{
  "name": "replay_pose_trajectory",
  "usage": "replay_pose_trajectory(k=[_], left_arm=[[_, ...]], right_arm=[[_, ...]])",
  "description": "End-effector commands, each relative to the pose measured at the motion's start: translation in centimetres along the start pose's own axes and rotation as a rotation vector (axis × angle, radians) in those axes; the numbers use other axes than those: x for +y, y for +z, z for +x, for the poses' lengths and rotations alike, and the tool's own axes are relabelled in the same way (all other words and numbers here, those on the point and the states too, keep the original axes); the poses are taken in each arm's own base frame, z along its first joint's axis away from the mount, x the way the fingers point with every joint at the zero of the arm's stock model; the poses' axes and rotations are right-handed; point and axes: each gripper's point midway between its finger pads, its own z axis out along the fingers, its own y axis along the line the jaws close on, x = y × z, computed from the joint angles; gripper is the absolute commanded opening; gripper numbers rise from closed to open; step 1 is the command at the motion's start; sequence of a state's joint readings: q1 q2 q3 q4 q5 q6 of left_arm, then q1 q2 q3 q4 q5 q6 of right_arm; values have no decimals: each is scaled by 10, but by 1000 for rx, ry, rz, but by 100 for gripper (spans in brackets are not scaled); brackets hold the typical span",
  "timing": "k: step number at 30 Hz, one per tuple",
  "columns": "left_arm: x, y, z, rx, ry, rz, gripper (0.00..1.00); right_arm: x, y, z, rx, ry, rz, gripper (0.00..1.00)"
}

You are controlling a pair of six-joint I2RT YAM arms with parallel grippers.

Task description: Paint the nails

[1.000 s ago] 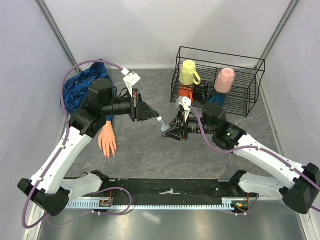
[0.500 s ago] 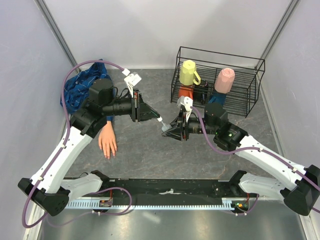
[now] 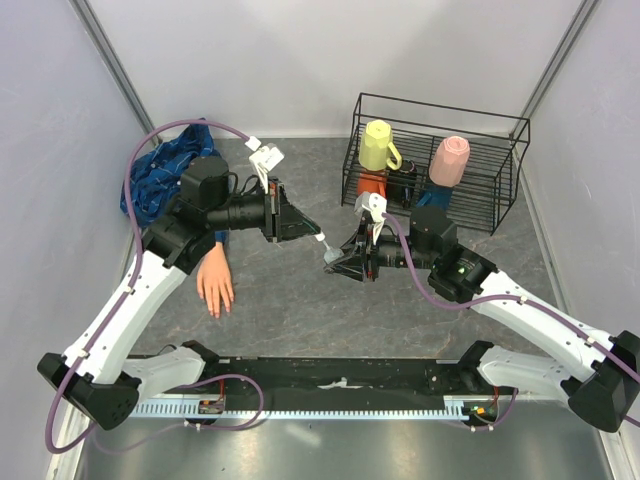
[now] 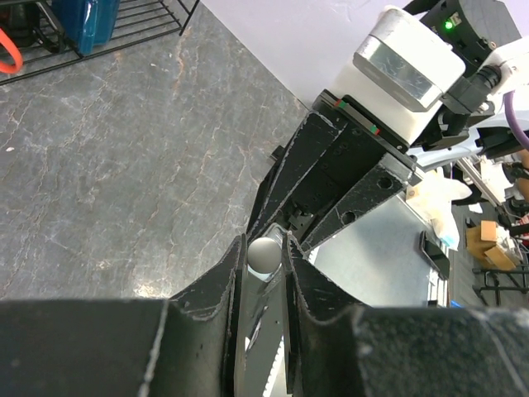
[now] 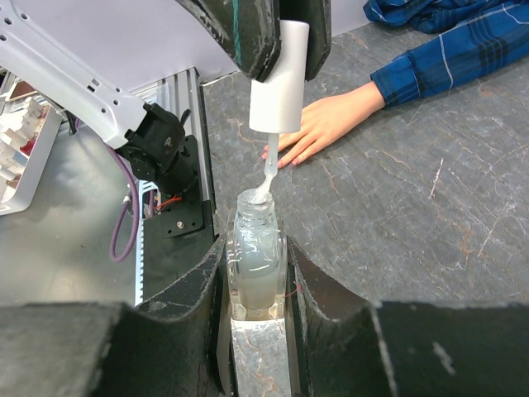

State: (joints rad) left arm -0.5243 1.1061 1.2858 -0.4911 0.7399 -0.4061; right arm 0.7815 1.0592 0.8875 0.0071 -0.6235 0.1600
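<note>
Well, both arms meet over the middle of the table (image 3: 280, 310), and neither is near the nails (image 5: 283, 159). The right gripper (image 5: 259, 273) has its two fingers pressed tight on the sides of a small clear bottle (image 5: 258, 265), which stands upright between them with pale liquid inside. Its base is well clear of the table.

Just above it, the left gripper (image 5: 277, 33) is clamped on the white cap (image 5: 281, 78), pinching it near the top. A thin brush (image 5: 266, 178) hangs from the cap, tilted a little, with its tip at the bottle's open mouth. From the left wrist, the round end of the cap shows squeezed between that gripper's fingers (image 4: 219, 285), with the right gripper facing it close in front.

The hand (image 3: 215, 283) lies flat on the table, palm down, well apart to the left of both grippers and partly under the left arm. It sticks out of a blue plaid sleeve (image 5: 463, 54), and its fingertips point toward the near edge. From the right wrist the nails sit beyond the bottle, behind the brush, and look slightly pinkish, though they are too small to be sure.

A wire rack (image 3: 500, 190) stands at the far right.
</note>
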Motion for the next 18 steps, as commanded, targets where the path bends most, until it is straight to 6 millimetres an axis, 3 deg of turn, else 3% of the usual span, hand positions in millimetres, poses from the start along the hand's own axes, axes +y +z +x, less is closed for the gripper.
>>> replay_pose_trajectory(k=[1,18], left_arm=[[-7,1,-10,-23,8,18,2],[-16,5,6,40,-2,78,2]], right_arm=[[11,-4,-34,-88,-81,-26,0],[10,-4,-37,-96,-84,-21,0]])
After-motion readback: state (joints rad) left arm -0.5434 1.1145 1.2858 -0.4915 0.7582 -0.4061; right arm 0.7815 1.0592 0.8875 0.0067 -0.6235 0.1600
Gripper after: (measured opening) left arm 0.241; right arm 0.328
